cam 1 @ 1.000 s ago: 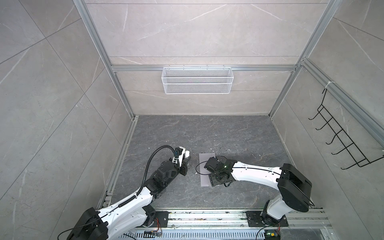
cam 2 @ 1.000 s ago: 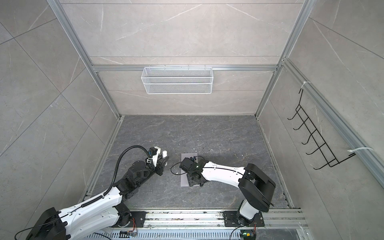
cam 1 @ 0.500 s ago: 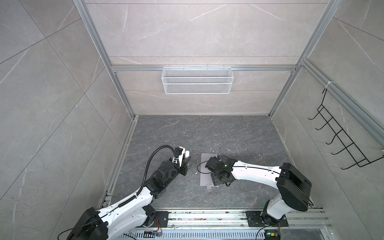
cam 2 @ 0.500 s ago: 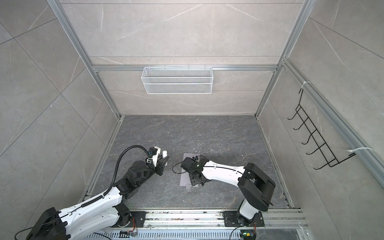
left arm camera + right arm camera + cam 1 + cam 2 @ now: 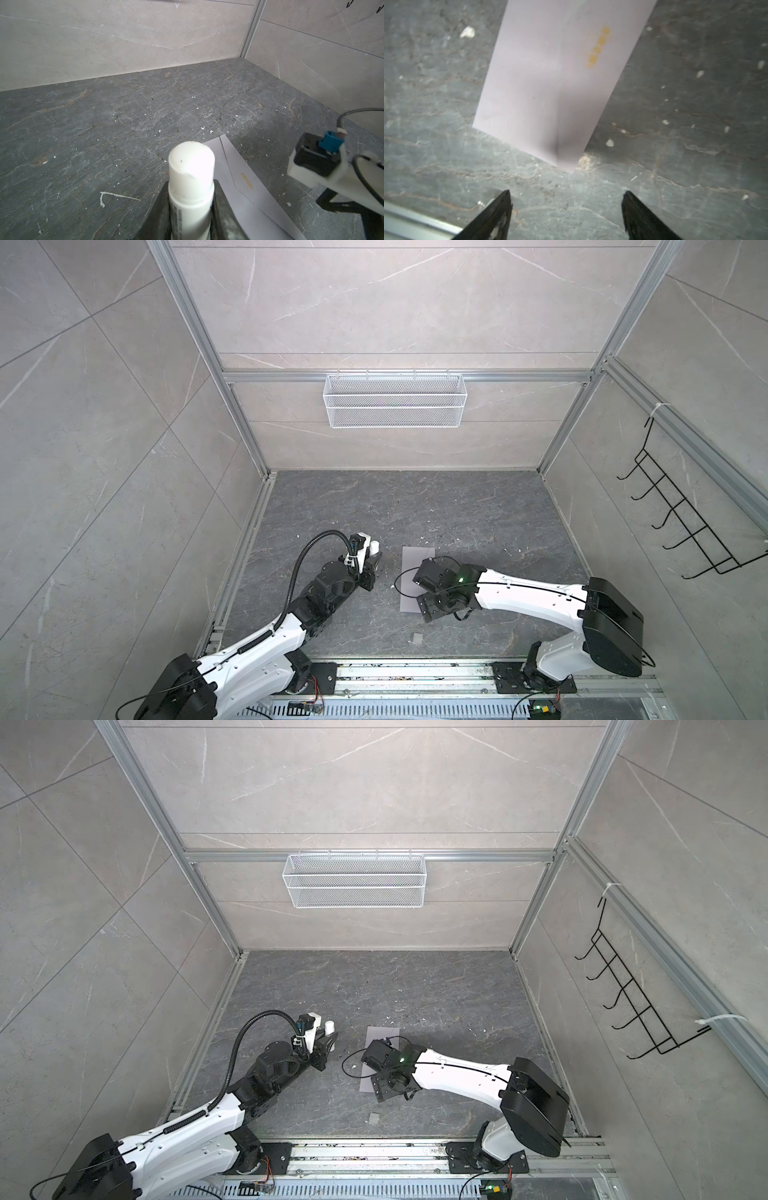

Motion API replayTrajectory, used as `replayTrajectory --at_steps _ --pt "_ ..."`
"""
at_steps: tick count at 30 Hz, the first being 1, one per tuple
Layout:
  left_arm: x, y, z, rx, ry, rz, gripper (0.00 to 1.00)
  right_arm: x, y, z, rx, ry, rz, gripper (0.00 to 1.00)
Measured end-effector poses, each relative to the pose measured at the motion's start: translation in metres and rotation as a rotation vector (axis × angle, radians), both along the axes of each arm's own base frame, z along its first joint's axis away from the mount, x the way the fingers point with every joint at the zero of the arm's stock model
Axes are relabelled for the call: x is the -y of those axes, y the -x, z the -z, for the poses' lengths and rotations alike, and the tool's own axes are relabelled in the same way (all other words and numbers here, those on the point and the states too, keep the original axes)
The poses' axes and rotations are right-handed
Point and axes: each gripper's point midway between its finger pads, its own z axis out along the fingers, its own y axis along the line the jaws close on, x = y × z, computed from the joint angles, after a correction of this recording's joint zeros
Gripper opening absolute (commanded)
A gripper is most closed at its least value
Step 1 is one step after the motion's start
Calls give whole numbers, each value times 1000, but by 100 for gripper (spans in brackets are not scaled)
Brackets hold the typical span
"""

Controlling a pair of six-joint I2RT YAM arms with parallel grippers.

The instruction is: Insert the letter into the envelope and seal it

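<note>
Envelope (image 5: 550,83) flat, just beyond spread right pincer (image 5: 566,191).

The far half of the dark grey veined stone table (image 5: 415,506) lies open. A bare strip runs between the left hand (image 5: 372,568), clamped on a white glue stick (image 5: 374,548), and the flat lavender-grey paper envelope (image 5: 415,556). The right hand (image 5: 566,193), jaws wide, hangs at the envelope's near end.

White-shelled left arm (image 5: 257,649) with black joints is wearing a ribbed black cable conduit (image 5: 296,572). The matching white right arm (image 5: 532,600) is glowing a green status light (image 5: 459,580) and trailing a thin black cable loop (image 5: 396,584), and the right gripper (image 5: 567,191) is showing black tapered fingers (image 5: 496,214).
</note>
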Motion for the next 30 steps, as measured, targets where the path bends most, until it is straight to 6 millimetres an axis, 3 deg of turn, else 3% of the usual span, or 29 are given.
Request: replayTrajectory --at_steps 4,9,13,24,30 --pt "0 0 1 -3 1 -2 0 -12 32 3 -34 12 -85 97" --pt "-1 0 0 2 3 -9 0 -22 61 6 -75 7 -139 94" --pt "-4 1 1 1 9 -14 0 -23 64 8 -90 5 -105 93" --pt "-11 1 4 3 5 -41 0 -28 71 30 -162 41 -28 71" --pt "-19 3 10 -13 -6 -72 0 -34 69 34 -172 46 26 63"
